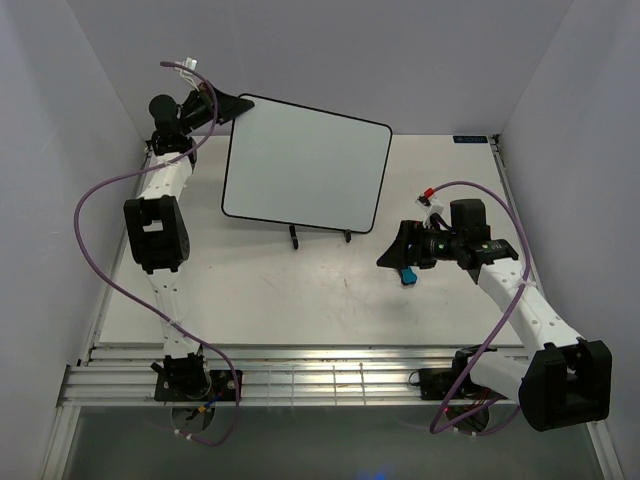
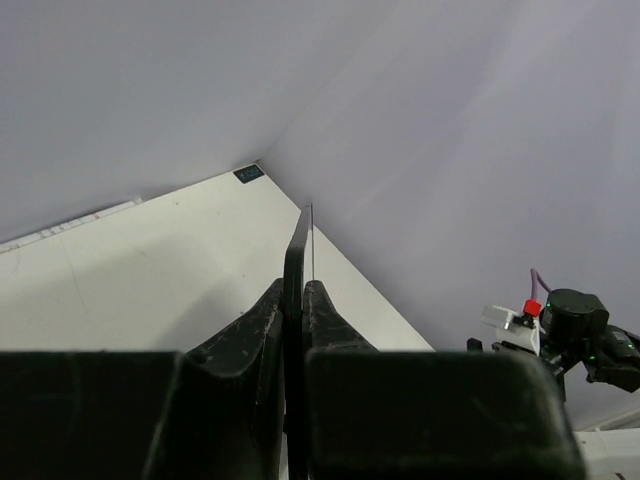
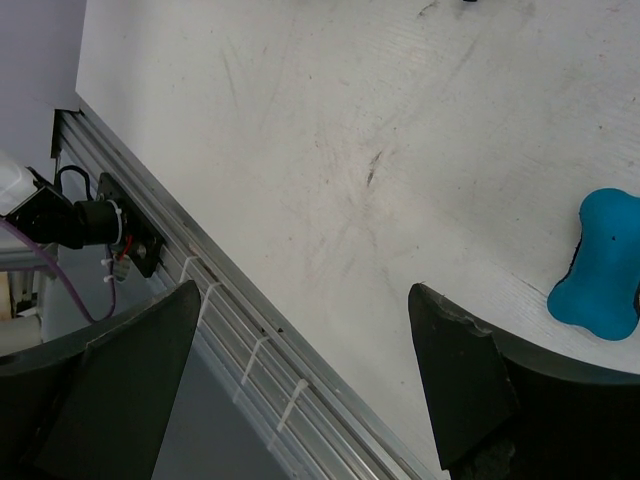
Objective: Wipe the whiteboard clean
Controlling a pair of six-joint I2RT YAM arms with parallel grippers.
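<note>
The whiteboard [image 1: 305, 170], its edge clamped in the left jaws, seems clean; the parted right jaws should recentre over the eraser [image 3: 597, 265] lying just outside them.

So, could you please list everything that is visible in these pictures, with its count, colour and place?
whiteboard: one, white with a black rim, no marks visible, propped at the far side of the table
wire stand: one, black, under the whiteboard's near edge
eraser: one, blue, bone-shaped, lying on the table beside the right arm's jaws
table: one, white, scuffed
cables: two, purple, one along each arm
left arm: one, white and black, jaws shut on the whiteboard's far left corner
right arm: one, white and black, jaws open, holding nothing
</note>
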